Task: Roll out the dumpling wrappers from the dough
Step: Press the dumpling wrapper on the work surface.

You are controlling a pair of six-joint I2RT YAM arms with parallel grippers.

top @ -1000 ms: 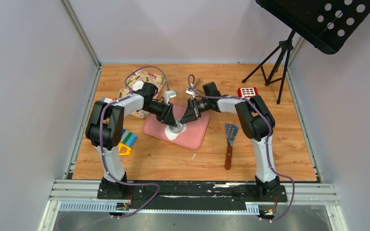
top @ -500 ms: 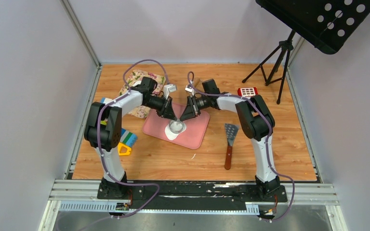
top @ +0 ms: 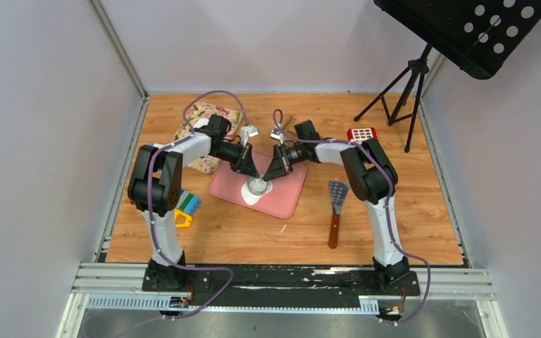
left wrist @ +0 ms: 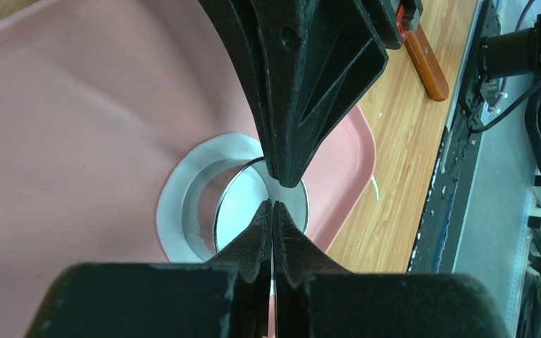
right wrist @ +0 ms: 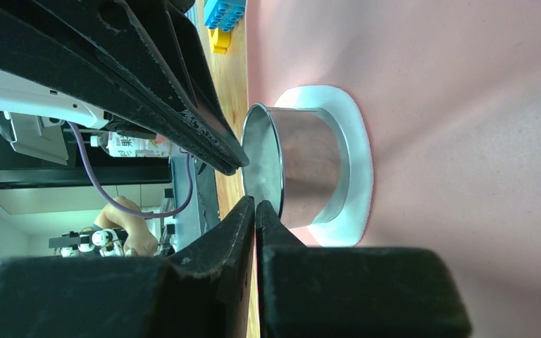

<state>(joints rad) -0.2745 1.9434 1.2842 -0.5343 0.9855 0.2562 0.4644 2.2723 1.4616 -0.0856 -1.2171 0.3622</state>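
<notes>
Both arms are still at the ring (top: pixel 257 185) and their jaws have come together; the left gripper (top: pixel 259 172) and right gripper (top: pixel 271 174) now meet nearly tip to tip just above its rim, each pinched tight on nothing. One ring stands upright on one white sheet of dough (top: pixel 252 198), which lies on the one pink mat (top: pixel 290 191); one spatula (top: pixel 335 204) lies right of the mat, apart

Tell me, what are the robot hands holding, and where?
Cannot tell. The left gripper and right gripper are shut, tips at the top rim of the metal ring from opposite sides; whether either pinches that rim is unclear.
</notes>
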